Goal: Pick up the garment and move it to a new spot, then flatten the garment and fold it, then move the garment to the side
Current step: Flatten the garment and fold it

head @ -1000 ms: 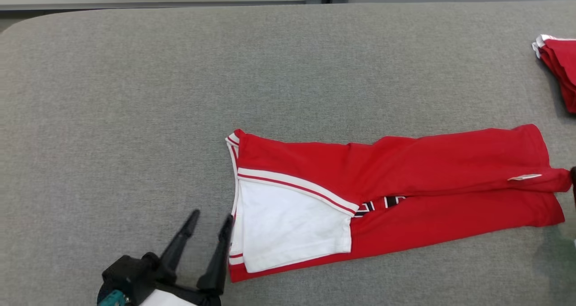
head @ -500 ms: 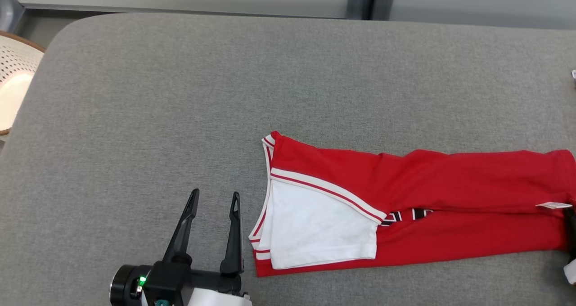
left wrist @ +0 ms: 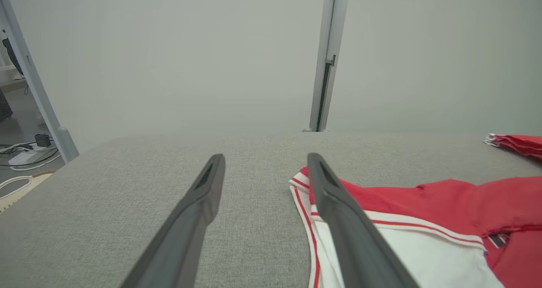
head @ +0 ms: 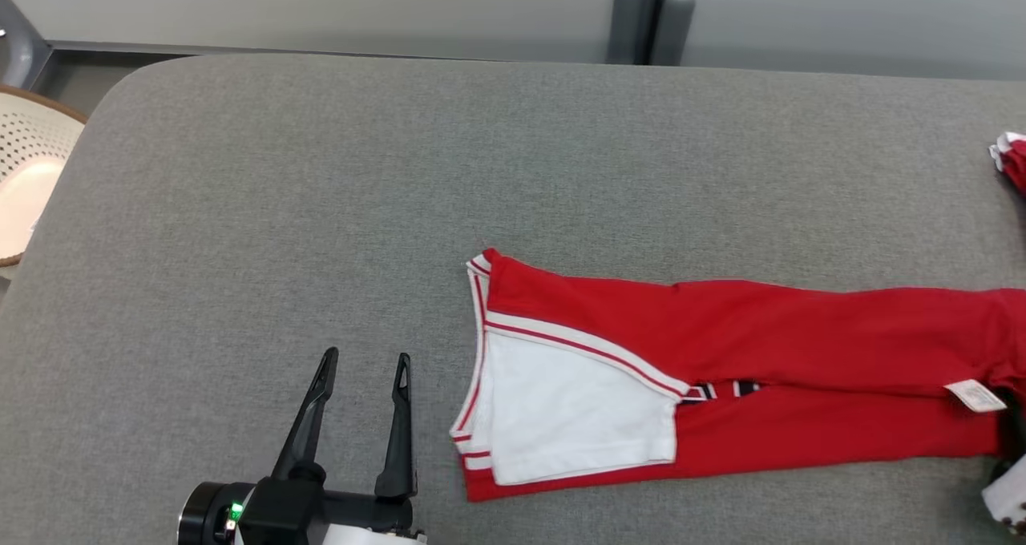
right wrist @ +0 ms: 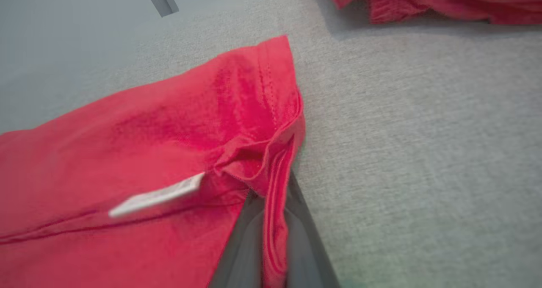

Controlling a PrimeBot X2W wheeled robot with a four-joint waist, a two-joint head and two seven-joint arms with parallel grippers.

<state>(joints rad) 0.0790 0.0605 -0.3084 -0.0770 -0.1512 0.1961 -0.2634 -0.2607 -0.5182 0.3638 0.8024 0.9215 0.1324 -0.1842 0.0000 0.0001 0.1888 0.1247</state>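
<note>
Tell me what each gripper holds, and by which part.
The right gripper is shut on the red garment, fingers pinching a fold of its hem edge beside the white label. The left gripper holds nothing, fingers open.

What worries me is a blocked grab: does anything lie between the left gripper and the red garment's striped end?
Nothing visible does. The left gripper stands open beside the red garment, at its white-striped end; just a narrow strip of the bare grey padded table lies between them.
</note>
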